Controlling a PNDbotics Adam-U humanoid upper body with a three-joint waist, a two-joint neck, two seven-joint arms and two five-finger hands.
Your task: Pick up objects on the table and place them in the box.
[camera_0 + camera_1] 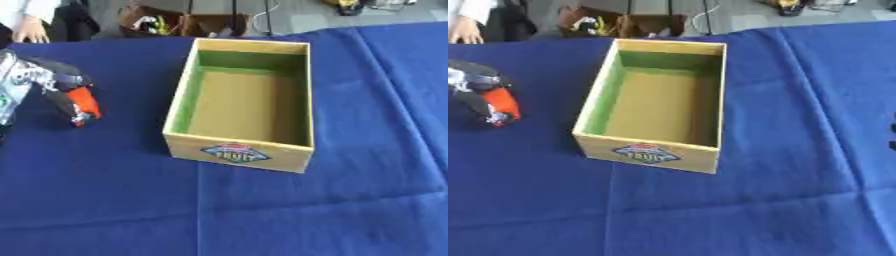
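Left robot hand point(52, 85), at the left edge above the blue-draped counter point(367, 100), is curled around an orange-red object point(85, 102). The open box point(241, 150) lies to its right, long axis running away from the robot. The right robot hand just shows its fingertips at the right edge.

We list a blue cloth point(289, 210) covering the whole table, with straight fold creases crossing it and a few soft wrinkles. Past its far edge we note a grey floor point(297, 20) and a brown open container point(179, 22) holding small mixed items we cannot make out. At the far right we record a small yellow and black thing point(350, 6) on the floor.
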